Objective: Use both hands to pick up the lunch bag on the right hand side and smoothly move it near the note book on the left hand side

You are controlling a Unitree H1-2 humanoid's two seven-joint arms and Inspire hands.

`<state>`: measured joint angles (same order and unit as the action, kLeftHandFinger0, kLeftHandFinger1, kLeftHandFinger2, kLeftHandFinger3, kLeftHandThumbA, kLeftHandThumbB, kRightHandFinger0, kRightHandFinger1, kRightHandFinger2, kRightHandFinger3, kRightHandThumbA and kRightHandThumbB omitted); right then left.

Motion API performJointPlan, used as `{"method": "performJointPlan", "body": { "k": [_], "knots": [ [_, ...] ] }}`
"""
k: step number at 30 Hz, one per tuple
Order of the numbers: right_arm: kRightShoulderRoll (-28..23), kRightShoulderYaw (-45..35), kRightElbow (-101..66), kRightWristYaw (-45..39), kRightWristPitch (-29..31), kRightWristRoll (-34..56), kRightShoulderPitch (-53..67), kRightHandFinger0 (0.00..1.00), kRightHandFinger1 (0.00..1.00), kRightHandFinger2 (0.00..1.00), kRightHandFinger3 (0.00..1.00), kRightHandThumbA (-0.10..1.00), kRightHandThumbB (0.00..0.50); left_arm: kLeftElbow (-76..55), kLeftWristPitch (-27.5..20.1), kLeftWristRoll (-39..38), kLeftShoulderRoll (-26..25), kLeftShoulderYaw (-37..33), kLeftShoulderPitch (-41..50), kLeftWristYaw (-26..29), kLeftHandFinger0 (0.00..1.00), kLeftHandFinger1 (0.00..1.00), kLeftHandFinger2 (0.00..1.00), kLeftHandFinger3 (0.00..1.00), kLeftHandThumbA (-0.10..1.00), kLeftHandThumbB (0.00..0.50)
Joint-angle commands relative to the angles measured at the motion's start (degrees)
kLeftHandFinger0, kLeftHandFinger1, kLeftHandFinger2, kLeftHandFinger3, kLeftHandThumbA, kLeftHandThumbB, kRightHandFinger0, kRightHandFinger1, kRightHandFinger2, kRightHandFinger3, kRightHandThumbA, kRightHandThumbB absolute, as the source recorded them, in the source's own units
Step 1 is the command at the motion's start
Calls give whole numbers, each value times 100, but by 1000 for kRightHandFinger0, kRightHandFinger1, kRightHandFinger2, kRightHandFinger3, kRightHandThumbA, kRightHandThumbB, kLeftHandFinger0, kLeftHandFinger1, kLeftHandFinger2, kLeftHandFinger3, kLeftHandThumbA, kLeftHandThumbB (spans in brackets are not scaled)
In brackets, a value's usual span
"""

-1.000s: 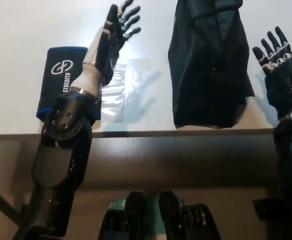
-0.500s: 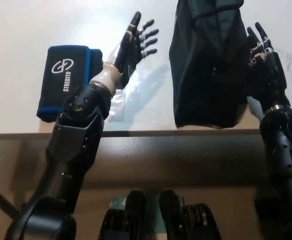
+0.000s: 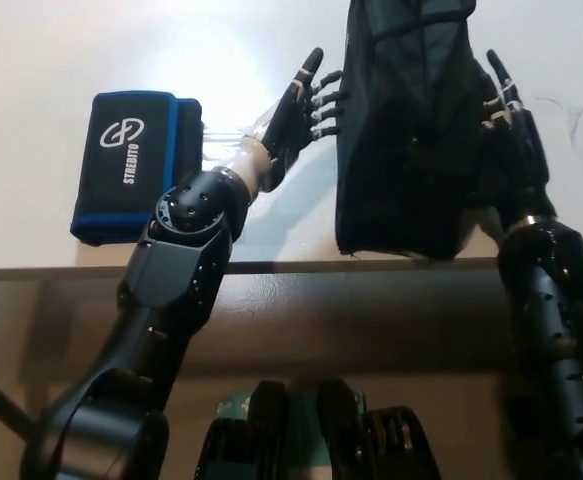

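On the right half of the white tabletop stands the black lunch bag, its top running out of view at the far edge and its lower end close to the near edge of the tabletop. Left robot hand: fingers spread wide and straight, fingertips touching or just short of the bag's left side; contact cannot be confirmed. It holds nothing. Right robot hand: black against black fabric, fingers extended and apart, lying flat along the bag's right side, apparently touching it; no closed grip is visible. Well to the left of the bag lies a black item with blue edging and white "STREBITO" lettering, taken to be the note book, flat on the tabletop near its near edge. The left forearm passes just beside its right edge.
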<state>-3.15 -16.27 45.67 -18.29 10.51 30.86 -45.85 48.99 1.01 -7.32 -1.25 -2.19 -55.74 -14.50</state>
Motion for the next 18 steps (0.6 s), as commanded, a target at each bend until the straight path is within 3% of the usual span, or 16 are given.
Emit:
{"method": "performJointPlan", "body": {
  "k": [1, 7, 9, 10, 12, 13, 18],
  "knots": [
    [220, 117, 58, -255, 81, 13, -535, 1000, 1000, 1000, 1000, 1000, 341, -38, -357, -10, 85, 5, -316, -149, 1000, 1000, 1000, 1000, 1000, 457],
    [465, 210, 516, -389, 249, -100, -747, 1000, 1000, 1000, 1000, 1000, 361, -144, -334, 122, 39, -4, -212, -6, 1000, 1000, 1000, 1000, 1000, 462],
    [556, 240, 667, -392, 335, -149, -816, 1000, 1000, 1000, 1000, 1000, 363, -209, -291, 154, 11, 10, -144, 69, 1000, 1000, 1000, 1000, 1000, 496],
    [606, 273, 794, -404, 385, -192, -882, 1000, 1000, 1000, 1000, 1000, 362, -282, -400, 141, -28, 28, -62, 45, 1000, 1000, 1000, 1000, 1000, 468],
    [627, 293, 878, -404, 419, -217, -927, 1000, 1000, 1000, 1000, 1000, 362, -303, -514, 125, -45, 40, -19, 25, 1000, 1000, 1000, 1000, 1000, 462],
    [681, 302, 974, -439, 449, -209, -980, 1000, 1000, 1000, 1000, 1000, 351, -419, -582, 130, -96, 44, 86, 19, 1000, 1000, 1000, 1000, 1000, 421],
    [824, 349, 1267, -395, 543, -264, -1143, 1000, 1000, 1000, 1000, 1000, 354, -783, -573, 182, -263, 98, 393, 119, 1000, 1000, 1000, 1000, 1000, 409]
  ]
}}
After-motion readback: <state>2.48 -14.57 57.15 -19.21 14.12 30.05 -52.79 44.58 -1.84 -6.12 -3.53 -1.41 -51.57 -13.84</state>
